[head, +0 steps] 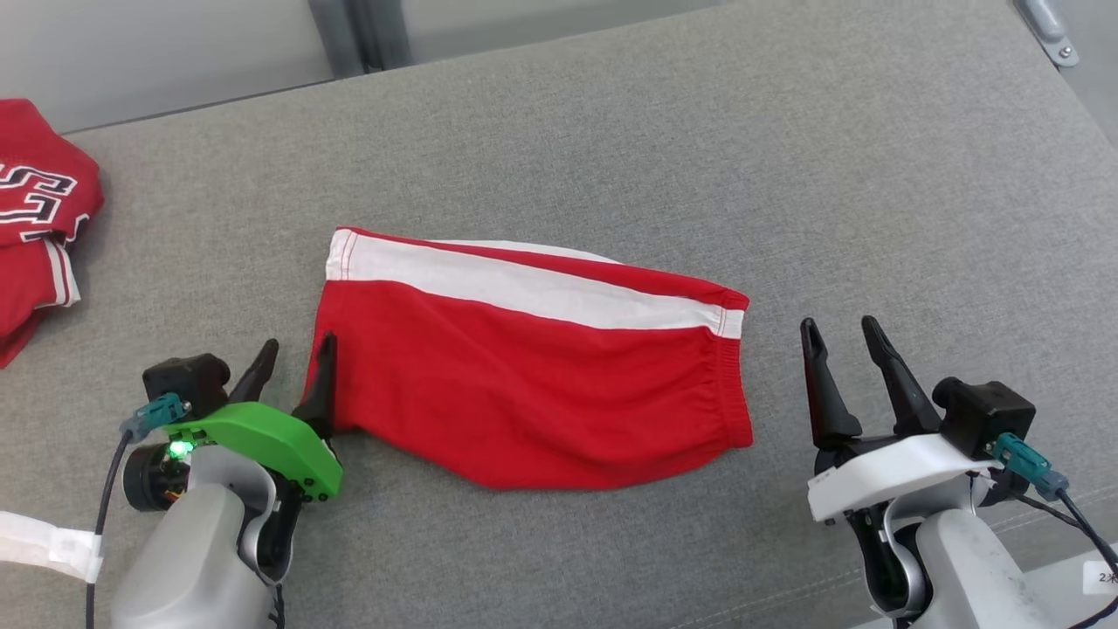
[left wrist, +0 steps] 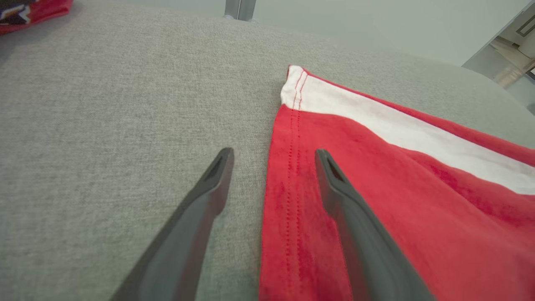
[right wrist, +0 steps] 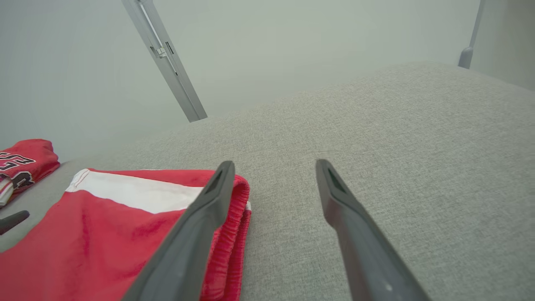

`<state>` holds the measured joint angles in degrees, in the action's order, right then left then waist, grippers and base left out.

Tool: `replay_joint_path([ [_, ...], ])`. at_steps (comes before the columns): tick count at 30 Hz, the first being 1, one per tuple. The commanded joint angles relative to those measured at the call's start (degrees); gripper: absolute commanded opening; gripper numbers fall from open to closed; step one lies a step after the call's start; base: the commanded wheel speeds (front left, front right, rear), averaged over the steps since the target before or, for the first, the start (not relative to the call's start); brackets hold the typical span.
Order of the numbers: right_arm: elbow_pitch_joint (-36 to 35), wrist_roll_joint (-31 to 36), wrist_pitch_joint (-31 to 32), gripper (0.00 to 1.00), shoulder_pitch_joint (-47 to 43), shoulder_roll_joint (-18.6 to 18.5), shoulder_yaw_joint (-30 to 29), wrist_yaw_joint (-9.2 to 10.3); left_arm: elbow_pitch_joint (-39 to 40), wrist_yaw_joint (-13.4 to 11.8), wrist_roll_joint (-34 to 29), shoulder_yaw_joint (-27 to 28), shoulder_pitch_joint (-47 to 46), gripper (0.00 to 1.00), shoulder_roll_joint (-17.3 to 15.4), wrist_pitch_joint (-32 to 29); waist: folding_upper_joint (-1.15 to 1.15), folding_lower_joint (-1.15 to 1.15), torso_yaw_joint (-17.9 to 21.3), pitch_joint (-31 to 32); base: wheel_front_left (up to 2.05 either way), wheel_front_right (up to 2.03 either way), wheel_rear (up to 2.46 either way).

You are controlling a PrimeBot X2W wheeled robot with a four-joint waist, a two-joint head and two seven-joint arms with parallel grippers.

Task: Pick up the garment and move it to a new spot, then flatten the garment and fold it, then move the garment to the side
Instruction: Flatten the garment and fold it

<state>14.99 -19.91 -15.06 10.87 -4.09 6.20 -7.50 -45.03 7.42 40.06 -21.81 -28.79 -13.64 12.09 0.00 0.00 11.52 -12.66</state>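
Red shorts (head: 524,384) with a white side stripe lie folded in half in the middle of the grey cushion, hem to the left, elastic waistband (right wrist: 234,234) to the right. My left gripper (head: 297,354) stands open at the hem's lower left corner; in the left wrist view its fingers straddle the stitched hem edge (left wrist: 292,167), one finger over the red cloth, the other over bare cushion. My right gripper (head: 843,336) is open just right of the waistband, clear of the cloth, nothing between its fingers.
A second red garment (head: 39,218) with black-and-white lettering lies bunched at the cushion's far left edge. The grey cushion (head: 699,131) stretches wide behind and to the right of the shorts. Metal frame posts (right wrist: 167,62) stand beyond its back edge.
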Motion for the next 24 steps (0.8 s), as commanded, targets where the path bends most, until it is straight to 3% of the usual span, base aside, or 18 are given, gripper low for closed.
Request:
replay_joint_path([
  [1, -0.45, 0.66, -0.15, 1.00, -0.73, -0.08, -0.42, 0.02, 0.64, 0.06, 0.74, -0.43, 1.12, 1.00, -0.33, -1.00, 0.00, 0.00, 0.02, 1.12, 0.00, 0.00, 0.00],
  [12, -2.01, 0.49, 0.52, 1.00, -1.42, 0.06, -0.87, 0.02, 2.19, -2.84, 2.18, -1.82, 2.74, 1.00, -0.81, -10.03, 0.00, 0.00, 1.58, 0.83, 0.00, 0.00, 0.00],
  [18, -2.17, 0.44, 0.44, 1.00, -1.20, 0.18, -0.85, 0.02, 3.86, -3.15, 2.76, -2.51, 3.26, 1.00, -0.81, -12.69, 0.00, 0.00, 2.46, 0.54, 0.00, 0.00, 0.00],
  [20, -2.08, 0.35, 0.40, 1.00, -1.06, 0.24, -0.85, 0.02, 4.37, -3.01, 3.03, -2.88, 3.53, 0.38, -0.71, -13.62, 0.00, 0.00, 2.62, 0.56, 0.00, 0.00, 0.00],
  [21, -2.04, 0.33, 0.38, 1.00, -1.02, 0.27, -0.87, 0.02, 4.55, -2.99, 3.09, -3.04, 3.64, 0.12, -0.76, -14.00, 0.00, 0.00, 2.65, 0.57, 0.00, 0.00, 0.00],
  [22, -1.98, 0.33, 0.36, 1.00, -1.01, 0.29, -0.91, 0.02, 4.79, -3.05, 3.19, -3.21, 3.81, 0.00, -0.77, -14.40, 0.00, 0.00, 2.66, 0.61, 0.00, 0.00, 0.00],
  [24, -1.86, 0.34, 0.32, 1.00, -1.04, 0.32, -1.01, 0.02, 5.30, -3.21, 3.26, -3.42, 4.24, 0.00, -0.83, -15.00, 0.00, 0.00, 2.61, 0.71, 0.00, 0.00, 0.00],
])
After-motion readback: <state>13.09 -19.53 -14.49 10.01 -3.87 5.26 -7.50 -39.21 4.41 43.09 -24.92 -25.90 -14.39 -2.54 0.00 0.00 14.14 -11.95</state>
